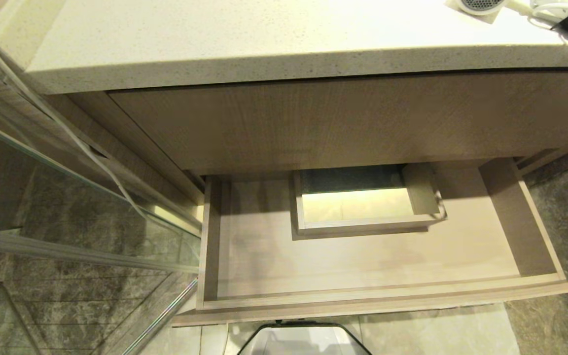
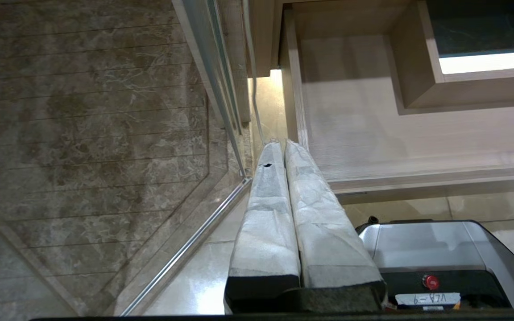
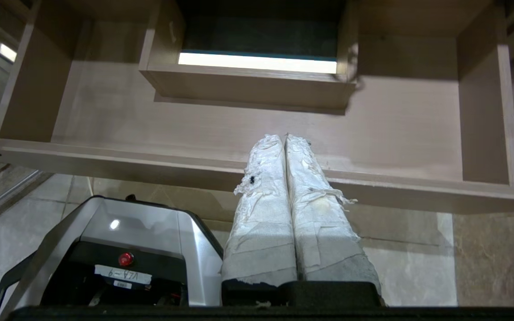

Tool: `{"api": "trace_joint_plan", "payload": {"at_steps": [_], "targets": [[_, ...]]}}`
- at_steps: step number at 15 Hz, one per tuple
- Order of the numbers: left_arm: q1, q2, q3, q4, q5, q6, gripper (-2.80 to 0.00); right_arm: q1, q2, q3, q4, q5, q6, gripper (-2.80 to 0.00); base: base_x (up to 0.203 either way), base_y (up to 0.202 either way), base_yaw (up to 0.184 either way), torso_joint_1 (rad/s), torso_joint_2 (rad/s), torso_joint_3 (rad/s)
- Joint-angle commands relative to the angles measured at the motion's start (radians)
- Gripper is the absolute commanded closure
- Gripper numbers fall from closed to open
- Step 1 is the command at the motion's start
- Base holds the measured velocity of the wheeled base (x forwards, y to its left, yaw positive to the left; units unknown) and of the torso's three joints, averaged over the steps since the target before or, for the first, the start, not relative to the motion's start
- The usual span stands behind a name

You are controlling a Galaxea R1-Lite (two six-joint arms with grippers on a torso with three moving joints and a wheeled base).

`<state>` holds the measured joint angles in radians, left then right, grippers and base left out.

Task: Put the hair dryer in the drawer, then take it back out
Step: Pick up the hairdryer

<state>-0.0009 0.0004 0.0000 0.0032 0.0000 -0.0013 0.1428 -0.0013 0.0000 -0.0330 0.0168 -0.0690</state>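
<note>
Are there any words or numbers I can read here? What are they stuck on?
White sticker on the robot base, below the red button: handwritten, seen upside down, roughly "VLA-9"; not certain.
Small label under it: too small to read.
Drawer, countertop, hair dryer: no text visible.

pale speckled stone countertop (image 1: pixel 244 39) with a thick front edge caps a light-brown wood-grain vanity panel (image 1: pixel 343 123). brown marbled floor tiles (image 1: pixel 560 207) to the right of the vanity; lighter cream tiles (image 1: pixel 437 330) nearest the camera. on the left a glass panel (image 1: pixel 67 207) in a metal frame (image 1: pixel 67 249), brown grooved marble floor (image 2: pixel 83 133) behind it. warm light strip (image 2: pixel 275 80) glows at floor level beside the vanity.
</note>
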Motion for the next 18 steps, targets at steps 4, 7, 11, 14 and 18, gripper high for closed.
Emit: {"api": "trace_joint_plan", "payload": {"at_steps": [4, 7, 11, 14, 18], "targets": [[-0.001, 0.000, 0.002, 0.000, 0.000, 0.000, 0.00, 0.000, -0.039, 0.017, -0.001, 0.000, -0.002, 0.00, 0.000, 0.000, 0.000, 0.000, 0.00, 0.000], [-0.001, 0.000, 0.002, 0.000, 0.000, 0.000, 0.00, 0.000, -0.039, 0.017, -0.001, -0.001, 0.003, 0.00, 0.000, 0.000, 0.000, 0.046, -0.08, -0.037], [-0.001, 0.000, 0.002, 0.000, 0.000, 0.000, 0.00, 0.000, -0.039, 0.017, -0.001, -0.001, 0.003, 0.00, 0.000, 0.000, 0.000, 0.252, -0.47, -0.217], [-0.001, -0.001, 0.002, 0.001, 0.000, 0.000, 0.00, 0.000, -0.039, 0.017, -0.002, -0.003, 0.005, 0.00, 0.000, 0.000, 0.000, 0.300, -0.57, -0.269], [-0.001, -0.002, 0.002, 0.001, 0.000, 0.000, 0.00, 0.000, -0.039, 0.017, -0.002, -0.003, 0.005, 0.00, 0.000, 0.000, 0.000, 0.285, -0.53, -0.251]]}}
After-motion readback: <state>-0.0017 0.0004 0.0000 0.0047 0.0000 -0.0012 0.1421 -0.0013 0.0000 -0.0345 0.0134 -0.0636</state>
